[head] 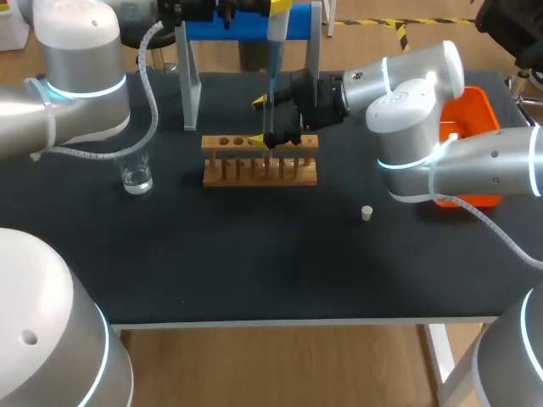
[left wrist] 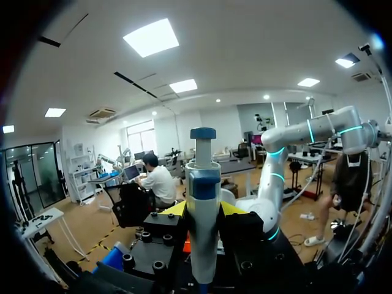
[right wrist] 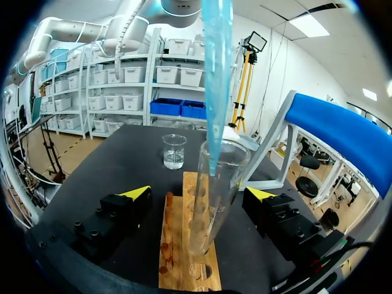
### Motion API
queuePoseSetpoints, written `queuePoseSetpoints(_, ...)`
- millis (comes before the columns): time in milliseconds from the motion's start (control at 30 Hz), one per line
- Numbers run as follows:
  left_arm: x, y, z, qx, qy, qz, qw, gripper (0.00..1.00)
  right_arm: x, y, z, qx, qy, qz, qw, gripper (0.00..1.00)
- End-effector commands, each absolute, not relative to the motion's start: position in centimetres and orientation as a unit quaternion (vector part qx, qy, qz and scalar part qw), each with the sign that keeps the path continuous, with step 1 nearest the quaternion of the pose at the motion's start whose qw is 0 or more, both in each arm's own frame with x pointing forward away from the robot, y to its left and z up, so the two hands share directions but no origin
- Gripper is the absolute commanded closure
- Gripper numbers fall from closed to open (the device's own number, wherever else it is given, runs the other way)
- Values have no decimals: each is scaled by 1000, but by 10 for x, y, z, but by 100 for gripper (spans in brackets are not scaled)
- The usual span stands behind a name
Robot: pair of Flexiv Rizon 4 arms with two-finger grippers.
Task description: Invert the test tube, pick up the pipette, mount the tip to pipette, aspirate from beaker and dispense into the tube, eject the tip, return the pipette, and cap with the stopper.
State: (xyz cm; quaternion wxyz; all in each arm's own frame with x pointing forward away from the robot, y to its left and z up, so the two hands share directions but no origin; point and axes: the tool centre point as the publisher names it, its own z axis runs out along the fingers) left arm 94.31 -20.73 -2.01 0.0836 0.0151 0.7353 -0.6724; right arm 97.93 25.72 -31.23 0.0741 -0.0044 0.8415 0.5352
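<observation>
Looking down in the head view, I find the wooden rack (head: 259,174) mid-desk (head: 254,280), well back from the front edge. The beaker (head: 136,178) stands well apart from it on my left side. The stopper (head: 366,213) lies alone nearer the front, toward my right. An orange tray (head: 472,119) sits by the right edge, partly hidden by my right arm. The pipette (head: 277,24) hangs above the rack, its blue tip (head: 272,85) pointing down.

From the left wrist, my left jaws are clamped on the pipette's upright white body.

From the right wrist, my right jaws stand apart with the test tube (right wrist: 214,196) between them. It is upright in the rack, and the tip reaches into its mouth. The beaker stands beyond the rack.
</observation>
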Motion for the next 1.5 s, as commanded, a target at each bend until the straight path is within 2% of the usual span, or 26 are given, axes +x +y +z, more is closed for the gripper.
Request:
queuePoseSetpoints(33, 941, -208, -17, 13, 737, -670, 84, 100, 979, 257, -312, -4, 841, 535, 75, 0)
queuePoseSetpoints(433, 935, -206, -4, 17, 739, -667, 96, 100, 979, 257, -312, -4, 841, 535, 75, 0)
queuePoseSetpoints(833, 903, -185, 16, 13, 749, -648, 136, 100, 979, 257, -312, -4, 841, 535, 75, 0)
queuePoseSetpoints(1200, 845, -158, -8, -38, 750, -643, 148, 100, 979, 257, -312, -4, 841, 535, 75, 0)
queuePoseSetpoints(1500, 814, -160, -43, -59, 739, -657, 138, 100, 979, 257, -312, -4, 841, 535, 75, 0)
